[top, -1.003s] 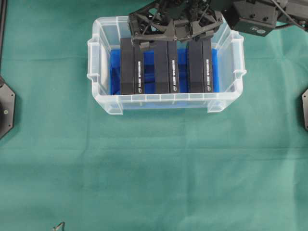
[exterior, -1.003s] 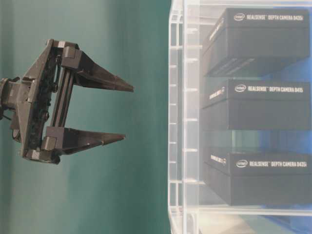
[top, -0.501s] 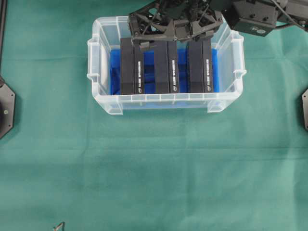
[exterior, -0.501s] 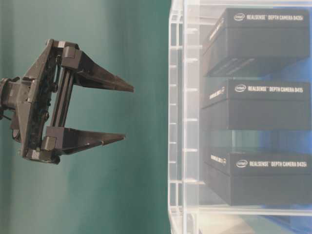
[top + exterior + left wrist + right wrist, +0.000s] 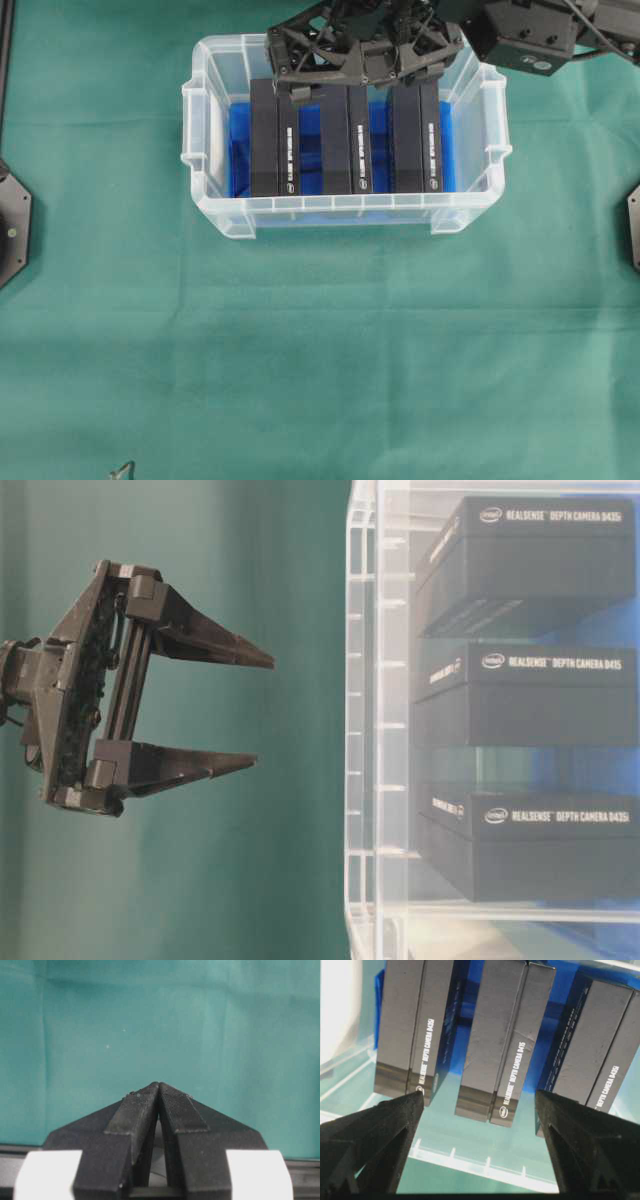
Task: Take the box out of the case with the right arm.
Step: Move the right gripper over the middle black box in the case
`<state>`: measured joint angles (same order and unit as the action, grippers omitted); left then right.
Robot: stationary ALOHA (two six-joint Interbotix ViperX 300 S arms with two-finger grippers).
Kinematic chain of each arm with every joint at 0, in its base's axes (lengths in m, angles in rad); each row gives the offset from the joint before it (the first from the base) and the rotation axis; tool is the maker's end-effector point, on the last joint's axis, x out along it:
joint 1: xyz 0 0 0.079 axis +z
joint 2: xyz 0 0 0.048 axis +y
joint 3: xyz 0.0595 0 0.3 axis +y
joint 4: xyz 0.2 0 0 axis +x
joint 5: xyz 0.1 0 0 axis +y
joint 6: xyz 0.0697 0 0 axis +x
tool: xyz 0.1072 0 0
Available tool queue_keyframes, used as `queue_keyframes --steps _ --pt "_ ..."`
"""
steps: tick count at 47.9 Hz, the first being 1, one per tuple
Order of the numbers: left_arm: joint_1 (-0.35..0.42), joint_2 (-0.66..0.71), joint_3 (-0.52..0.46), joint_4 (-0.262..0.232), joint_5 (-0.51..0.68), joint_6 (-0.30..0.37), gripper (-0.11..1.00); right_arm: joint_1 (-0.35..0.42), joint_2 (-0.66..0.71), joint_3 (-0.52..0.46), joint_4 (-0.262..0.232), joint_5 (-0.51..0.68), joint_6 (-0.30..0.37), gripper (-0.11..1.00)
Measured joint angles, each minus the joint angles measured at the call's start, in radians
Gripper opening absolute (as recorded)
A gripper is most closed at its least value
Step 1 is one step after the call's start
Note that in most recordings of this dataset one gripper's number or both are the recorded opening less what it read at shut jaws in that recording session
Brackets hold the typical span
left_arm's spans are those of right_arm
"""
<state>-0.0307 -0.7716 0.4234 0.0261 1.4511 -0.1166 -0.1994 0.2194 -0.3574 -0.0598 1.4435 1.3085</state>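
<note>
Desk (image 5: 320, 380) surface is covered by green cloth, and the case (image 5: 208, 120) is set on it toward the far edge in the overhead view. Three black boxes are stood side by side on the blue floor of the case: the left box (image 5: 273, 140), the middle box (image 5: 345, 140) and the right box (image 5: 415, 140), each printed with white lettering.

Right arm (image 5: 525, 35) is seen reaching in from the upper right, with the right end effector (image 5: 352, 92) held over the far ends of the boxes. Its fingers are spread wide; in the right wrist view the middle box is framed between the two tips, and nothing is gripped. Contact with any box cannot be told.

Left end effector (image 5: 159, 1085) is seen over bare cloth, fingertips pressed together, away from the case.
</note>
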Motion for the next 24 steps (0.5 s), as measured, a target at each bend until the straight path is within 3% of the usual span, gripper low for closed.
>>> queue_keyframes --steps 24 --pt "0.000 0.000 0.000 0.000 -0.002 0.000 0.02 0.000 0.021 0.009 -0.002 -0.002 -0.003 0.92"
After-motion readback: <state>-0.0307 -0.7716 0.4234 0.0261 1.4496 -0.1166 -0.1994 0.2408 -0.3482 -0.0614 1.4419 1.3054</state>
